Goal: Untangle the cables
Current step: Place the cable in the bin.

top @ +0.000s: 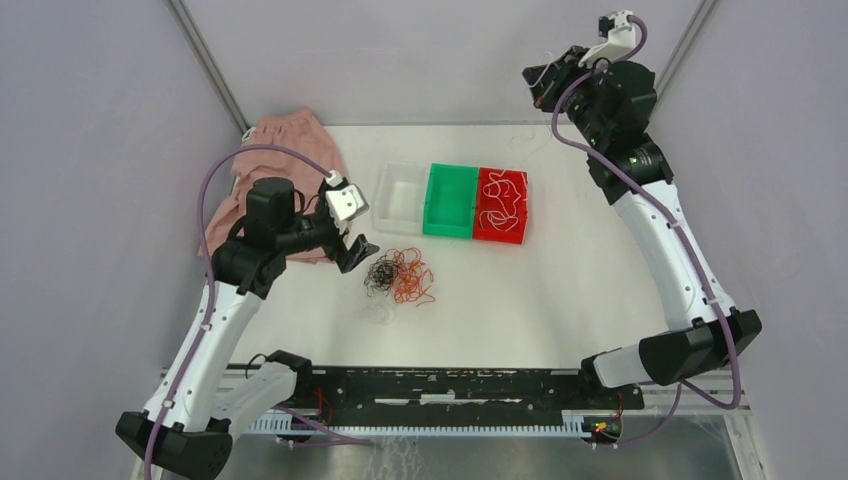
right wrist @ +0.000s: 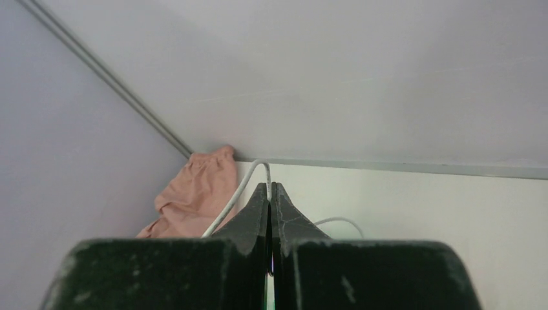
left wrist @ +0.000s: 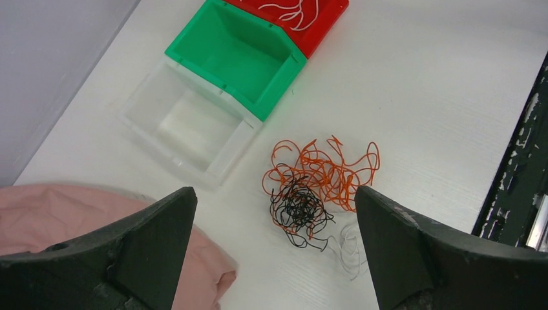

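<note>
Left arm bent well above table (top: 580,290). Left tool (top: 355,250) spread wide, hanging high beside cable clump (top: 400,275): orange, black and white strands tangled, loose on table near bins. Right arm reaches high at far right. Right tool (top: 545,85) pressed together, pinching white cable (right wrist: 240,188). More white cables (top: 503,205) curled in red bin (top: 524,190).
</note>
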### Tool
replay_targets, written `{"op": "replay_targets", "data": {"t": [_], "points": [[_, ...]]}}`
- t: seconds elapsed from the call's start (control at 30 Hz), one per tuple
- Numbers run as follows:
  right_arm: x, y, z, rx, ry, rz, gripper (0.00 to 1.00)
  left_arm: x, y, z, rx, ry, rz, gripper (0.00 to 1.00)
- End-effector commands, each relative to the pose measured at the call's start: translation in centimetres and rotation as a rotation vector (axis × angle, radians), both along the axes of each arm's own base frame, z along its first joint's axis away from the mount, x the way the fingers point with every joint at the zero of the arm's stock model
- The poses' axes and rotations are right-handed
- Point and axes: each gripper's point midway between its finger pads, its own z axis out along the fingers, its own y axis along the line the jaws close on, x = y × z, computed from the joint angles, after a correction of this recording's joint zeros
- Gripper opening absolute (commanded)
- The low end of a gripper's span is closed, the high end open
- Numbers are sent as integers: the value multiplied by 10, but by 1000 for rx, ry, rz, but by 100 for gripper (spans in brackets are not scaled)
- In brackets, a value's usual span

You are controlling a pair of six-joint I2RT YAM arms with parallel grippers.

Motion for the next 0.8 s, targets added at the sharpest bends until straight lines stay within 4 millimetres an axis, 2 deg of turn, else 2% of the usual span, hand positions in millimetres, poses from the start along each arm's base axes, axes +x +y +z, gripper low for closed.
{"op": "replay_targets", "data": {"t": [0.0,0.1,0.33,0.53,0.77], "points": [[19,-26,7,15,-3,-65,0,-4,7,7,33,-74,5,99],[32,-33,-12,-6,33,-83,0,-6,10,7,36,-73,21,99],[48,-39,-53,-103,94,-113,0,-9,12,16,17,-87,39,99],[64,-36,-92,-137,166,-111,0,-11,12,20,5,-88,48,99],[80,-20,-143,-129,280,-76,0,-9,13,24,-5,-81,63,99]]}}
